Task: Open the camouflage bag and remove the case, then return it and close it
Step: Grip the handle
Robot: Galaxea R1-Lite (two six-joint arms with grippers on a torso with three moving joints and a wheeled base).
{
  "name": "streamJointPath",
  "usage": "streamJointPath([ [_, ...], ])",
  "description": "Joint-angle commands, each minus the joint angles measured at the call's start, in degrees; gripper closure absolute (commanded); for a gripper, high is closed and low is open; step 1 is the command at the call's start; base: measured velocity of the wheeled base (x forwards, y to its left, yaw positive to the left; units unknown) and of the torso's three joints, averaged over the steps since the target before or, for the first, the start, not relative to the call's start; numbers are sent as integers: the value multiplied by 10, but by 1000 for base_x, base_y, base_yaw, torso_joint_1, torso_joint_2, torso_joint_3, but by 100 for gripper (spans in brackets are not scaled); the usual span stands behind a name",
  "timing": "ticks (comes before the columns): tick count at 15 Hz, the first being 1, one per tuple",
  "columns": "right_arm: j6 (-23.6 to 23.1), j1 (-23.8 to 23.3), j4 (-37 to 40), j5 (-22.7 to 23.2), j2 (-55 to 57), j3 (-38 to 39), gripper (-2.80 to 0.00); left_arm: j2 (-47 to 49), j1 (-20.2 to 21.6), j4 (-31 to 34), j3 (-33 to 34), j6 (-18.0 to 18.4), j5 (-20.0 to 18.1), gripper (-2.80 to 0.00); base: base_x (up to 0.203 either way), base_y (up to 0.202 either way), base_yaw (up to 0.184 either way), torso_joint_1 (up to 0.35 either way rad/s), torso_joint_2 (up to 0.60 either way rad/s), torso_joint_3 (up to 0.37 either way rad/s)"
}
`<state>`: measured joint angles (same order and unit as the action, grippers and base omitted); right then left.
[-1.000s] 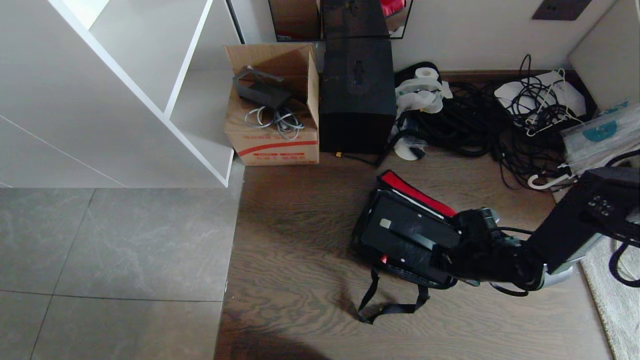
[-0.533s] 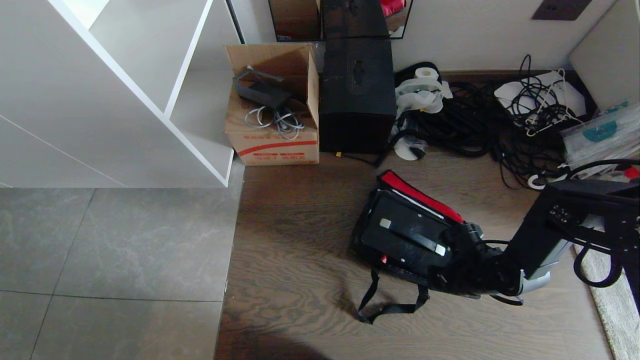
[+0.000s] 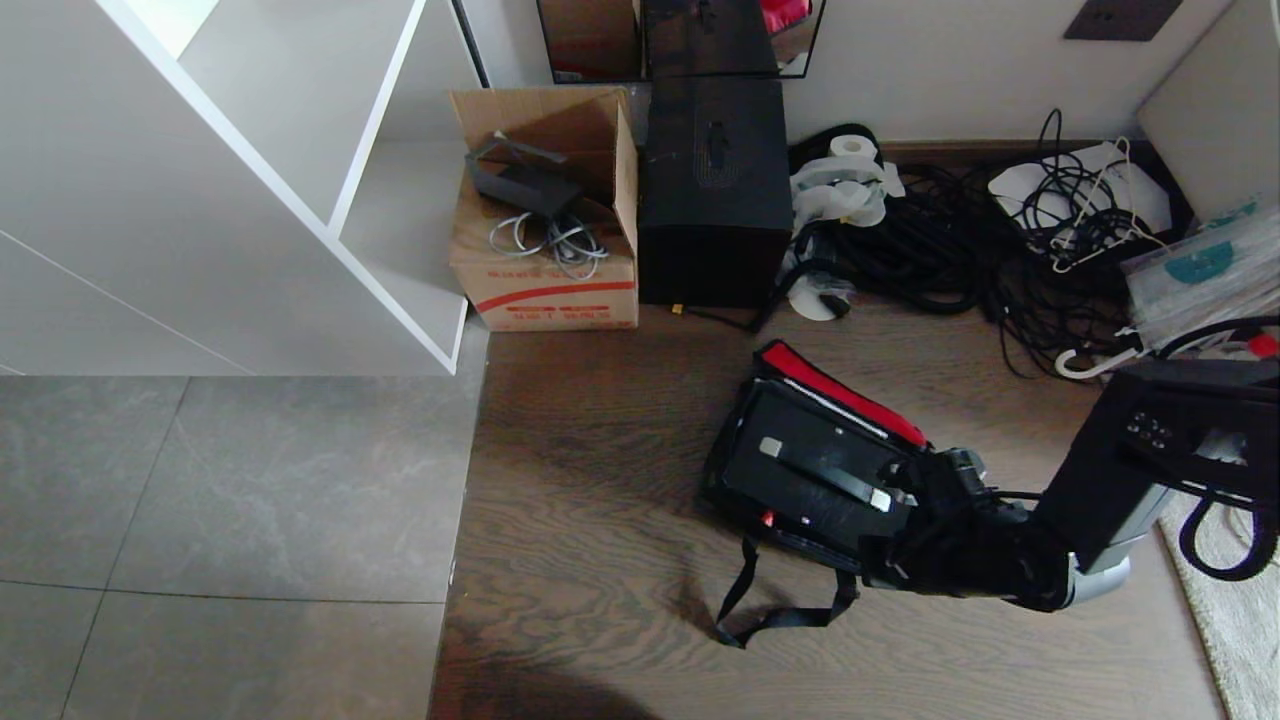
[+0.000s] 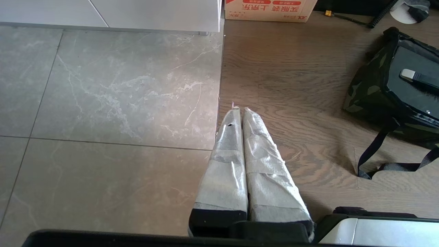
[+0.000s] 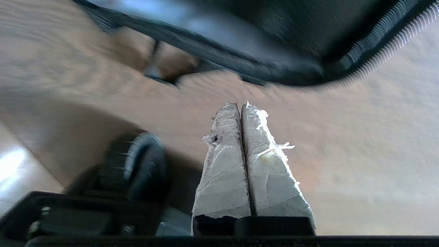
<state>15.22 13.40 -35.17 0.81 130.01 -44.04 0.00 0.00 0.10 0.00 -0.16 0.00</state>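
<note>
Since the earlier frame our right arm has shifted a little along the near corner of the bag; the bag and case have not moved.

We see the camouflage bag on the wooden floor, lid folded back with the red lining up, and the case lying flat inside it. Our right end effector sits low at the bag's near right corner, fingers pressed together and holding nothing, pointing at the floor just beside the zipper edge. Our left end effector is parked over the floor, well apart from the bag, also pressed together and empty. We judge the case to be stiff and rather heavy; the bar handle across its top is the good place to take hold. The bag is soft and will probably sag or slide when we pull.
</note>
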Motion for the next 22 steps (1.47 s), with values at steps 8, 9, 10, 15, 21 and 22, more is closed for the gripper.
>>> streamJointPath([
  [8,-1,-1,-82,6,0,57,0,1,0,0,0,0,0,0,0,0,0,0,0,0],
  [9,0,-1,-83,6,-2,65,0,1,0,0,0,0,0,0,0,0,0,0,0,0],
  [10,0,-1,-83,6,-4,69,0,1,0,0,0,1,0,0,0,0,0,0,0,0],
  [15,0,-1,-80,6,-19,70,0,1,0,0,0,0,0,0,0,0,0,0,0,0],
  [21,0,-1,-82,10,-20,65,0,1,0,0,0,1,0,0,0,0,0,2,3,-154],
  [22,0,-1,-83,10,-20,67,0,1,0,0,0,1,0,0,0,0,0,2,1,-196],
])
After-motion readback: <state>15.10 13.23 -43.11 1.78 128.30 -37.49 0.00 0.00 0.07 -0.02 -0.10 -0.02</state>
